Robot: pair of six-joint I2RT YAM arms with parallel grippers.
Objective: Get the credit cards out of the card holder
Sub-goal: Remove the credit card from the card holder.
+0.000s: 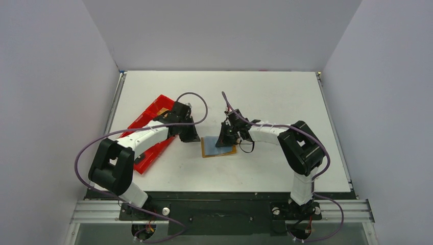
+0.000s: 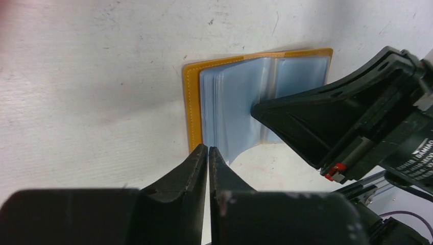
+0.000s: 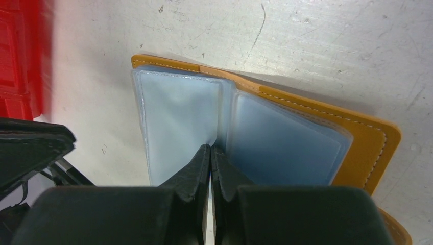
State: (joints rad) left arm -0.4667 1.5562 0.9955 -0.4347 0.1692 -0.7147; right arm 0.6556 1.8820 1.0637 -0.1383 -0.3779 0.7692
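**Holder** [image 3: 368, 148]: lies open and flat on the table [image 1: 265, 97], near its centre. In the right wrist view the tan border shows along the 12 and 3 o'clock edges.

**Cards** [image 3: 176, 120]: pale blue-grey, inside the holder, spread as two leaves either side of the fold. None lies outside the holder.

**Left gripper** [image 2: 208, 152]: jaws pressed together, nothing visible between them. In the left wrist view the tips stand at the holder's 7 o'clock corner, at the tan border. Contact with it cannot be confirmed.

**Right gripper** [image 3: 210, 152]: jaws pressed together, tips set at the fold between the two leaves and against the cards. Whether a leaf is caught between the tips cannot be told.

**Layout, top view:** the left gripper stands at 9 o'clock of the holder and the right gripper at its middle, both low over it and facing each other.

**Tray** [image 1: 144, 159]: red, lies at 9 o'clock beyond the left gripper, apart from the holder and partly covered by the left arm
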